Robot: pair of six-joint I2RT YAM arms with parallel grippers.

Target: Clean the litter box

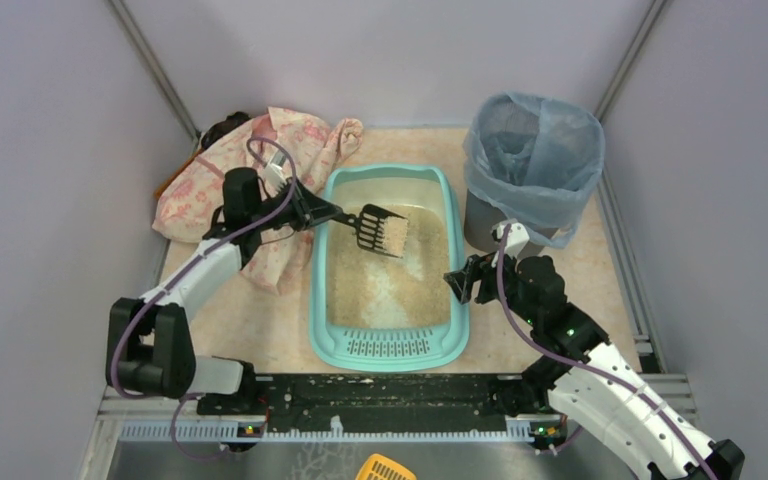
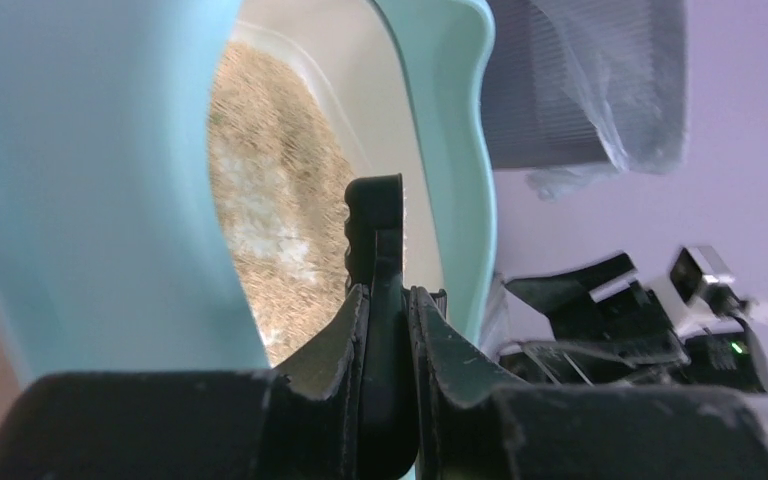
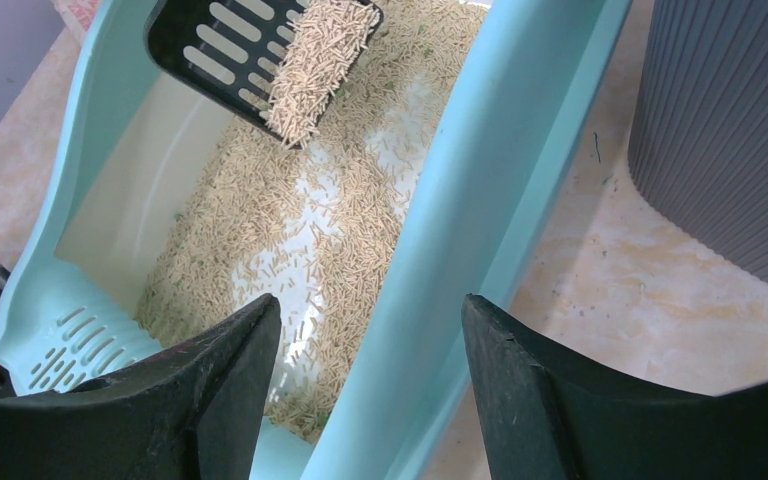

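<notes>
Litter box (image 1: 388,345): one; one black scoop (image 1: 375,226) above it; one bin (image 1: 482,224).

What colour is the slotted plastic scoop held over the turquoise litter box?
Black. The slotted plastic scoop shows best in the right wrist view.

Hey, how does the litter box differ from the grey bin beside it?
The litter box is a low, turquoise, rectangular tray; the grey bin is taller, ribbed and rounded. The litter box holds beige litter, bare in patches; the grey bin is lined with a blue bag. Both are open-topped and stand side by side without touching.
</notes>
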